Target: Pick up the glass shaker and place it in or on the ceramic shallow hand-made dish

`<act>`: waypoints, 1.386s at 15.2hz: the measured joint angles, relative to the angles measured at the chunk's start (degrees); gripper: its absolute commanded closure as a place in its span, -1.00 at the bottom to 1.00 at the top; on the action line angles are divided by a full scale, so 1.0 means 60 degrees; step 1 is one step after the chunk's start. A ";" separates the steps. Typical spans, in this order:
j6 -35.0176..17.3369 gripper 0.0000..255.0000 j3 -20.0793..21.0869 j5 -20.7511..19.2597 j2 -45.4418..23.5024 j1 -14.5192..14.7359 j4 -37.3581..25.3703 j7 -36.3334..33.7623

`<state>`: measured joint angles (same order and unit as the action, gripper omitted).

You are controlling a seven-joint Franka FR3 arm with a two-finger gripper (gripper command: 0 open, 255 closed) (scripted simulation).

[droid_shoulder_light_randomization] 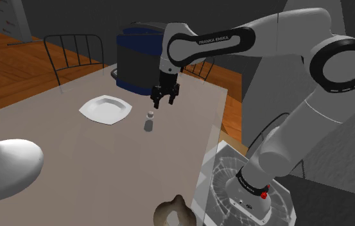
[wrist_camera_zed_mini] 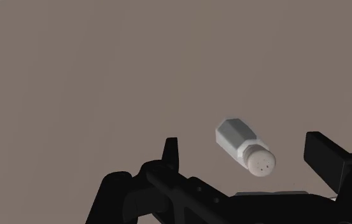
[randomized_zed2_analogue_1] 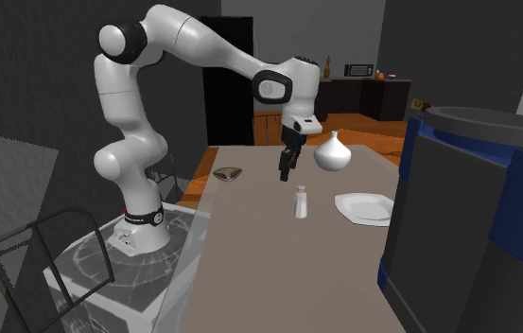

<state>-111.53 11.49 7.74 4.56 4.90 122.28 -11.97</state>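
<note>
Shaker stands upright on the table near the white dish — tool spread wide above it.

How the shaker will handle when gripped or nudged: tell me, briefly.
The shaker stands upright, tall and narrow on a small base, so a sideways nudge would probably tip it. Its faceted body should give the open gripper flat faces to clamp. It looks small beside the dish, so likely light.
</note>
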 measured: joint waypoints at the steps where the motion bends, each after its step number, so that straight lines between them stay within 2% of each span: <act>1: -0.0082 -1.00 0.0047 -0.0033 -0.0313 0.0036 -0.0190 -0.0046; 4: -0.0273 -1.00 0.0200 -0.0184 -0.1365 0.0183 -0.0956 -0.0269; 6: -0.0478 -1.00 0.0220 -0.0220 -0.1623 0.0213 -0.0986 -0.0291; 12: -0.1174 -1.00 0.0259 -0.0240 -0.1910 0.0274 -0.0574 -0.0326; 18: -0.1279 -1.00 0.0267 -0.0237 -0.1930 0.0284 -0.0496 -0.0332; 19: -0.1279 1.00 0.0267 -0.0237 -0.1930 0.0284 -0.0496 -0.0332; 21: -0.1279 1.00 0.0267 -0.0237 -0.1927 0.0284 -0.0498 -0.0332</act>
<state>-119.20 13.09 6.32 -7.00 6.61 119.29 -13.96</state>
